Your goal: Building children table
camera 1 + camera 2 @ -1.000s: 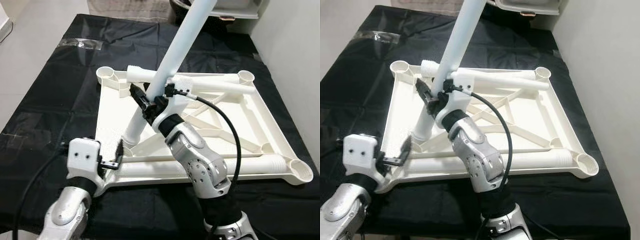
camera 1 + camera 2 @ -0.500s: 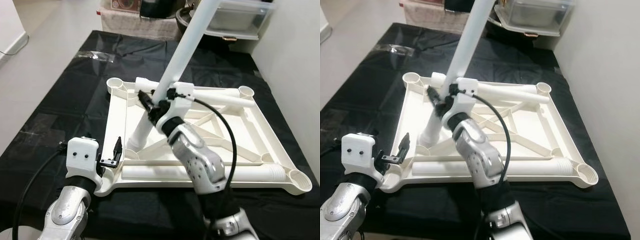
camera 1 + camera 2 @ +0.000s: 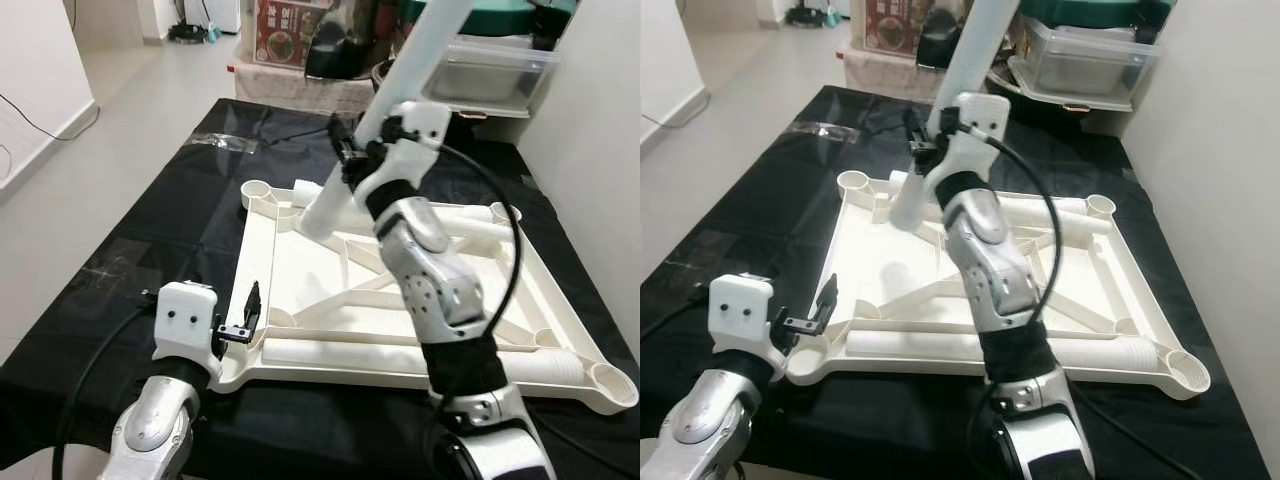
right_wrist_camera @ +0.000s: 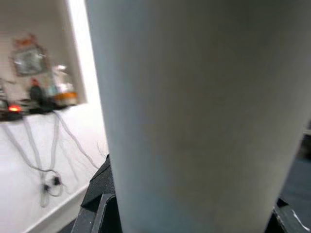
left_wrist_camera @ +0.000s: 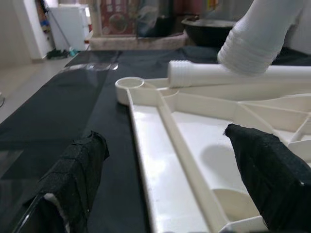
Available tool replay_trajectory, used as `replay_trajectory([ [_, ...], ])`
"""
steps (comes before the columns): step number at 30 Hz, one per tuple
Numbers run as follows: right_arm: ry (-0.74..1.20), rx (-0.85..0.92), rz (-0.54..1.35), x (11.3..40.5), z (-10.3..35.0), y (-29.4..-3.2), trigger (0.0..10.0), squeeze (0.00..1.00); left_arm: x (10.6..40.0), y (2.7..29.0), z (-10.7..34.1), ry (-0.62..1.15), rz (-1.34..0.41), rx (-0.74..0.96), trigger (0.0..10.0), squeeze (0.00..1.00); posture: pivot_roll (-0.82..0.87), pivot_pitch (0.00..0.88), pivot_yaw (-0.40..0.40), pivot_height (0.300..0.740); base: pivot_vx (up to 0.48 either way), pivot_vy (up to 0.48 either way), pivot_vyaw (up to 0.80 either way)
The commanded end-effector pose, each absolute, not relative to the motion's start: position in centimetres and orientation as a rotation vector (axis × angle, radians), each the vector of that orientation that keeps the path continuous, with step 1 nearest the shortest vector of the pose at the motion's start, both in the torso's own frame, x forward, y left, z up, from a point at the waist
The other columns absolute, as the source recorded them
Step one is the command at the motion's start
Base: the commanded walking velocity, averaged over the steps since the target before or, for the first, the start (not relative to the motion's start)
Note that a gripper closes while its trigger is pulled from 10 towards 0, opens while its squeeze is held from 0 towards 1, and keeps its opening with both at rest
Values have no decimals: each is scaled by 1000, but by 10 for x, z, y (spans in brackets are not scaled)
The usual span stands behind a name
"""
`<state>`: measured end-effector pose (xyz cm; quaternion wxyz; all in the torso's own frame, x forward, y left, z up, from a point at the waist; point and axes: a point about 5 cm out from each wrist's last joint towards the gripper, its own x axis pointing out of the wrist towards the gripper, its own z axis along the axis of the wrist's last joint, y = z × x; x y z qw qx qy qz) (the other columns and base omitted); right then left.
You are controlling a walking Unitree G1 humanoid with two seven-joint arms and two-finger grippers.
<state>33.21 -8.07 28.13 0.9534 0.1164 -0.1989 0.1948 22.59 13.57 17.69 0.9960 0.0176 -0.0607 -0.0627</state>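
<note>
The white table top lies upside down on a black cloth. My right gripper is shut on a long white leg, tilted and raised. The leg's threaded lower end hangs just above the far-left part of the top, near the far-left corner socket. Another threaded leg lies along the far rim beneath it. A third leg lies along the near rim. My left gripper stands open at the near-left corner, one black finger outside the rim and the other inside.
The black cloth covers the work table around the top. Clear storage boxes and a dark pot stand beyond its far edge. A white wall runs close along the right. Bare floor lies to the left.
The right gripper has lifted the leg and carried its lower end toward the far-left corner. The camera has tilted up. The left gripper stays by the near-left corner.
</note>
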Motion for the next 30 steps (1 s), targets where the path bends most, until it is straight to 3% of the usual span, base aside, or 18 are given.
replay_trajectory([
  [1, -419, 239, 413, 329, 282, -81, 10000, 0, 227, 133, 173, -107, -132, 30, 10000, 0, 91, 18, -93, 740, 0, 0, 0],
  [4, -413, 243, 408, 329, 279, -82, 10000, 0, 227, 133, 172, -105, -136, 26, 10000, 0, 91, 18, -93, 740, 0, 0, 0],
  [18, -364, 221, 343, 329, 259, -93, 10000, 0, 231, 135, 170, -103, -126, 46, 10000, 0, 89, 12, -89, 740, 0, 475, 0],
  [30, -351, 222, 344, 330, 258, -93, 10000, 0, 230, 134, 168, -98, -113, 61, 10000, 0, 86, 44, -89, 740, 0, 0, 0],
])
